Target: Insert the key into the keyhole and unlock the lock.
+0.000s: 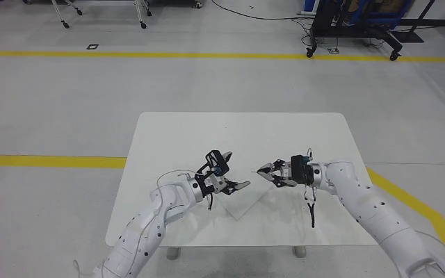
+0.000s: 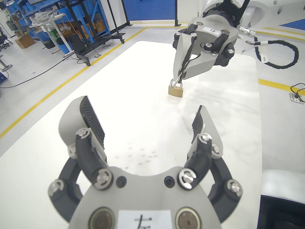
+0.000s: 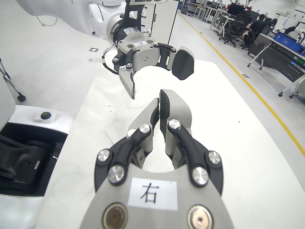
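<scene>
The right gripper (image 2: 179,79) is holding its jaws together. In the left wrist view their tips are holding the thin key in the air, in front of the brass padlock (image 2: 175,92). The padlock is standing upright near the middle of the bench (image 1: 292,132); I cannot tell whether its base is touching the surface. The left gripper (image 2: 141,102) is hovering at about 8 o'clock of the right one, jaws wide apart and carrying nothing, facing the padlock.

The step in hand looks like passing the key to the left gripper. Done well, the right arm is presenting the key squarely, and the left jaws are closing flat on it, since a thin key is likely to twist under a pinch.

The left wrist view is giving the padlock and the pinch plainly. In the right wrist view the gripper's own fingers are standing in front of the lock, and it is offering the left jaws' gap instead. The top view is giving the spacing between the arms.
</scene>
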Robot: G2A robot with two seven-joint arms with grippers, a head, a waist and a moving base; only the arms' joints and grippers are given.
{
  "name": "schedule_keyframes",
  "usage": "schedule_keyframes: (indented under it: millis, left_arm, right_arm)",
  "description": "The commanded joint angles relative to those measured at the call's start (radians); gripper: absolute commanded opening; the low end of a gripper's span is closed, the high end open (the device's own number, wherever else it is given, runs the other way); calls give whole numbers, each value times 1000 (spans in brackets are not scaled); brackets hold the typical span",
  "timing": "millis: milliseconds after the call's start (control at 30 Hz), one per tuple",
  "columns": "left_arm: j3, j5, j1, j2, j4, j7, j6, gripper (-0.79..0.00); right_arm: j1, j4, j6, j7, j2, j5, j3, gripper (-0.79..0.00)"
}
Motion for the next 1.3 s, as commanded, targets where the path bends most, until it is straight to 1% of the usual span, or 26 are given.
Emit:
schedule_keyframes:
  millis: [0,67,133,167,400,467,500,533,633,700,733,767,800,1000,1267]
  left_arm:
    - [7,-4,-7,-1,5,5,-6,-406]
    - [12,-5,-15,-2,13,12,-26,-456]
    - [14,-7,-21,-1,20,16,-47,-529]
    - [14,-12,-23,0,24,19,-59,-554]
    - [14,-53,-44,5,46,5,-160,-557]
    - [15,-60,-48,6,47,-1,-173,-566]
    - [15,-62,-49,7,48,-3,-179,-597]
    - [16,-63,-50,7,48,-7,-182,-610]
    - [19,-64,-52,8,48,-14,-187,-603]
    - [20,-67,-53,9,50,-17,-190,-619]
    - [21,-68,-54,9,51,-17,-190,-659]
    - [21,-68,-55,10,51,-17,-190,-751]
    - [22,-69,-55,10,52,-17,-189,-785]
    - [25,-68,-59,11,54,-16,-181,-785]
    - [22,-69,-60,15,53,-6,-180,-785]
  right_arm:
    - [6,0,0,0,1,3,-11,-785]
    - [13,-1,0,0,3,7,-22,-785]
    - [19,-6,0,0,4,13,-36,-785]
    - [22,-7,0,0,5,16,-42,-785]
    - [48,-14,0,0,12,20,-77,-785]
    - [57,-14,0,0,13,17,-88,-785]
    - [62,-14,0,0,13,18,-94,-785]
    - [66,-14,0,0,13,20,-100,-785]
    - [81,-9,0,0,14,25,-119,-785]
    - [92,-7,0,0,14,27,-135,-785]
    - [97,-5,0,0,14,31,-143,-785]
    - [103,-3,0,0,14,35,-149,-785]
    - [108,0,0,0,14,37,-156,-785]
    - [138,12,0,0,15,31,-197,-785]
    - [161,29,6,-6,17,35,-222,-785]
